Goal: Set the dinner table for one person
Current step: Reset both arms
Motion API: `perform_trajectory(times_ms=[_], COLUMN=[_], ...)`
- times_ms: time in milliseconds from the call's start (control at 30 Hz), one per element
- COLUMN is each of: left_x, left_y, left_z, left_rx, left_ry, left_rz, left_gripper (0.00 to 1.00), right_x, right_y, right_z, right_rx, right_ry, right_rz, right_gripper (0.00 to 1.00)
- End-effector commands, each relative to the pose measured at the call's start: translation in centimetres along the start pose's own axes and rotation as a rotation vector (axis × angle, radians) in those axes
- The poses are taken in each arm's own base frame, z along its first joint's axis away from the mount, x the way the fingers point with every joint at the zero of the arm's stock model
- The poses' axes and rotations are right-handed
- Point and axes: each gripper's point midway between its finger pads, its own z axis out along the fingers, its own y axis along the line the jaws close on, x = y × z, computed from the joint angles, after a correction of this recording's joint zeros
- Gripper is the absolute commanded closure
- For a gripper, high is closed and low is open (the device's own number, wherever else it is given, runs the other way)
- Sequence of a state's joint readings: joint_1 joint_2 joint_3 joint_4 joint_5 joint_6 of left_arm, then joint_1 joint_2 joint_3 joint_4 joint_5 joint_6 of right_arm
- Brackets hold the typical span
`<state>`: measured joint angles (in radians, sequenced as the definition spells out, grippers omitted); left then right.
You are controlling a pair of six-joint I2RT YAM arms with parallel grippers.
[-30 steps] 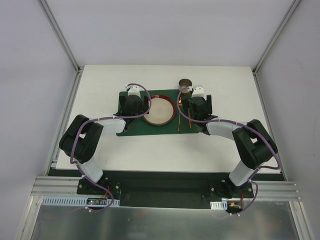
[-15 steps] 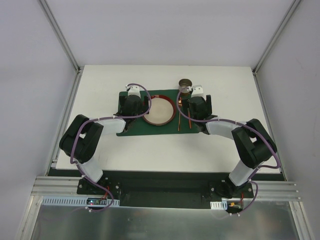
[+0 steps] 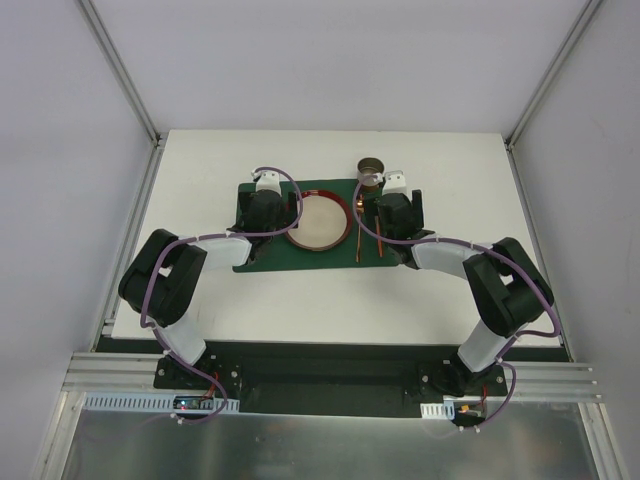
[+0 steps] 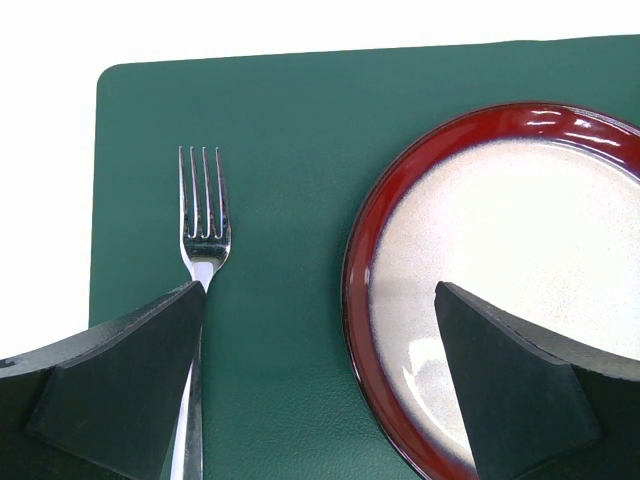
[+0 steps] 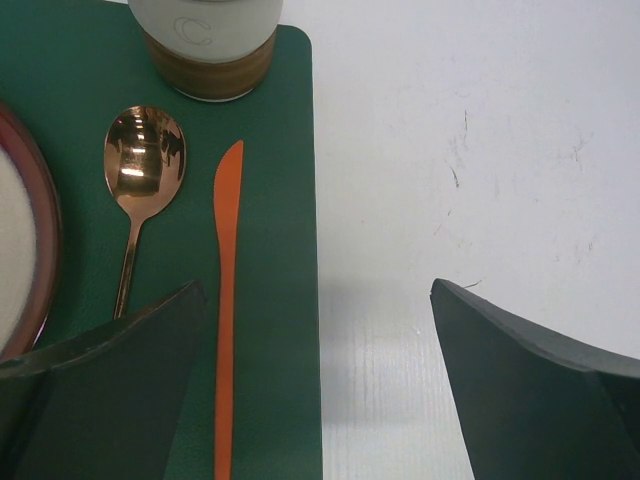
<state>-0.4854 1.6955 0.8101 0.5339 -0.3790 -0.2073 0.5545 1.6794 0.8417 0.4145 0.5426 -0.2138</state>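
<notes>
You held both spread, empty: left gripper (image 4: 318, 300) above fork (image 4: 203, 215) and plate (image 4: 500, 250), right gripper (image 5: 315, 290) above knife (image 5: 227, 300) and dinner table (image 5: 450, 150).

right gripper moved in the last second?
No. In the top view the right gripper sits at the same spot by the cup, over the green placemat and its far right corner, as in both earlier frames.

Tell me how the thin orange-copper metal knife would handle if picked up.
The thin orange-copper metal knife looks stiff, probably not floppy. Lying flat on the dark green placemat, it likely resists pinching. Its smooth sheen suggests slippery.
</notes>
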Motion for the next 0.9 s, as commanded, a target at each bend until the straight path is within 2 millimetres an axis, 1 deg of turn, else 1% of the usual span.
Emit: perform_trajectory(times_ms=[0,433,700,867], left_x=[-1.85,-1.91,-1.97,-1.91], left_y=[-0.49,-0.66,-0.80,-0.85], left_z=[0.10,0.10,0.11,0.15], left_rx=[-0.005,0.000,0.003,0.002], left_ry=[-0.048,-0.049,-0.050,-0.049], left_rz=[0.000,0.007,0.015,0.018], left_gripper=[0.01,0.01,0.01,0.01], right_x=[-2.09,-2.10,-2.14,-2.13], right_y=[0.34,0.74,0.26,0.72], right_z=[0.01,0.14,-0.33,-0.05], right_rx=[0.001,-0.018,-0.013,-0.026], right_ry=[-0.053,-0.044,-0.078,-0.061], right_rz=[0.036,0.022,0.042,0.021], right_gripper=[0.01,0.00,0.00,0.00])
